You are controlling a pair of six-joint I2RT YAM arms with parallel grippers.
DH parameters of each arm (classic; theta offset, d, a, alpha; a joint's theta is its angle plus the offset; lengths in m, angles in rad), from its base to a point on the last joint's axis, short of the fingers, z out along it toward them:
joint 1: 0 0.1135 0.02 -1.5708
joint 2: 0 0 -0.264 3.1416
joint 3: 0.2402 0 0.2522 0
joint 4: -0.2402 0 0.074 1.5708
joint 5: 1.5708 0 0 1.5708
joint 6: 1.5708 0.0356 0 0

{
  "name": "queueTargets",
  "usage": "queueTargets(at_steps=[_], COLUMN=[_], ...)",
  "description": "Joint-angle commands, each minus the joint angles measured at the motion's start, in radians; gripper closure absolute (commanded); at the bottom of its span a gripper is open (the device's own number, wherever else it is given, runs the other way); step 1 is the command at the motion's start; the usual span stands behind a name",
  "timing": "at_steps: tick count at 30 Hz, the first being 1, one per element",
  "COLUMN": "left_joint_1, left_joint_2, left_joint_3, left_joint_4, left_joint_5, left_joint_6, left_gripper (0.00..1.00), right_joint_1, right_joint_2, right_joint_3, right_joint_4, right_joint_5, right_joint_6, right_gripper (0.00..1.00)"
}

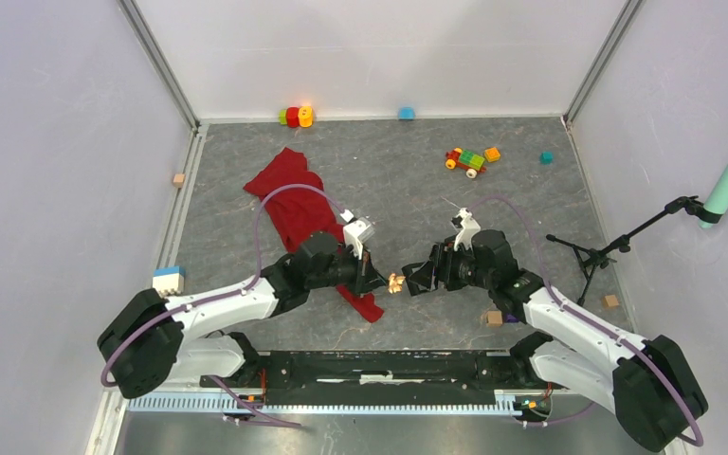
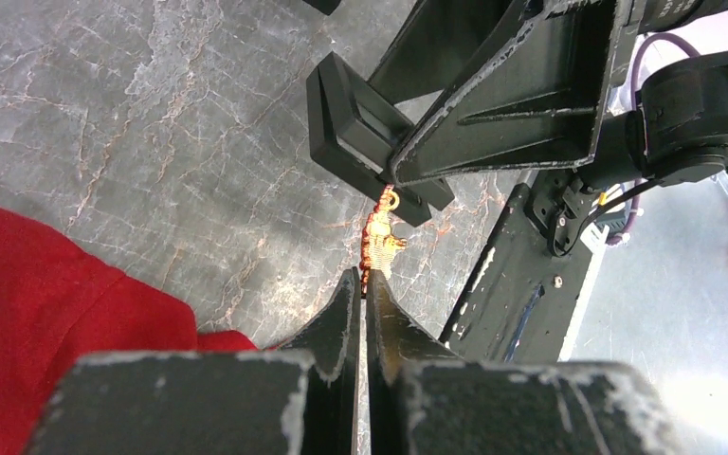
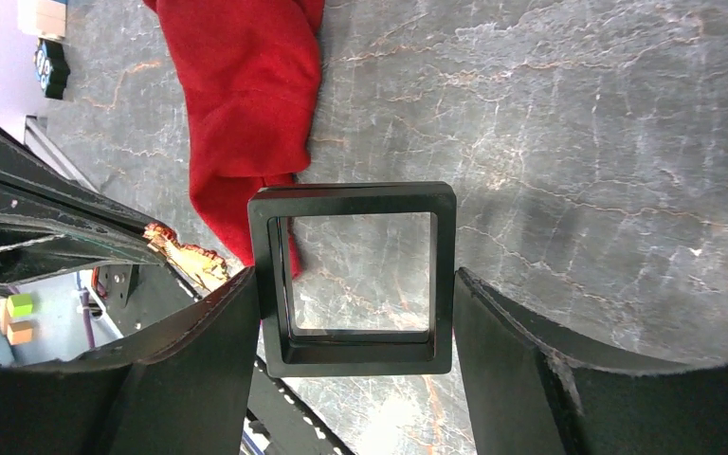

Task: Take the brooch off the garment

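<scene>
While the top view shows little of its shape, the small gold metal brooch (image 1: 396,282) hangs in the air between the two arms, pinched at the tip of the left gripper (image 1: 379,277) and apart from the large deep-red soft fabric garment (image 1: 294,204), which lies crumpled on the grey marbled counter (image 1: 389,161); there is open room on the counter toward the far wall for carrying it away from the cloth.

From the left wrist, the left gripper is closed tight on the brooch's lower end; the piece looks light, rigid, knobbly and delicate, likely to twist or slip from so thin a pinch, so a hold across its body would be safer; its top ring is touching or just beside a corner of a black square frame (image 2: 341,114); I cannot tell which.

From the right wrist, the right gripper (image 3: 353,284) holds that frame by two opposite sides, jaws wide around it; the brooch sits just left of the frame; that rim is the edge to clear.
</scene>
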Motion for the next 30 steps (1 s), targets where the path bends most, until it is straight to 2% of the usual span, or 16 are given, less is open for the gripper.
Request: queueTargets(at_steps=[1, 9, 14, 18, 22, 30], left_joint_1=[-0.002, -0.002, -0.001, 0.005, 0.024, 0.023], left_joint_2=[0.017, 0.078, 0.118, 0.181, 0.208, 0.197], left_joint_3=[-0.007, 0.009, 0.037, 0.088, 0.102, 0.118], left_joint_4=[0.090, 0.103, 0.050, -0.053, -0.072, -0.137], left_joint_5=[0.015, 0.009, -0.043, -0.102, -0.105, -0.155], left_joint_6=[0.027, 0.001, -0.002, 0.009, -0.001, 0.033], left_gripper=[0.98, 0.98, 0.98, 0.98, 0.98, 0.98], right_joint_1=[0.028, 0.055, 0.059, 0.059, 0.059, 0.059], right_joint_2=[0.007, 0.010, -0.006, -0.040, -0.049, -0.045], right_joint_3=[-0.013, -0.009, -0.013, -0.014, -0.018, -0.079], right_joint_4=[0.100, 0.096, 0.088, 0.067, 0.054, 0.150], right_joint_5=[-0.025, -0.008, -0.007, 0.024, 0.046, 0.043], right_joint_6=[0.055, 0.038, 0.033, 0.030, 0.024, 0.092], right_gripper=[0.39, 0.39, 0.39, 0.39, 0.39, 0.38])
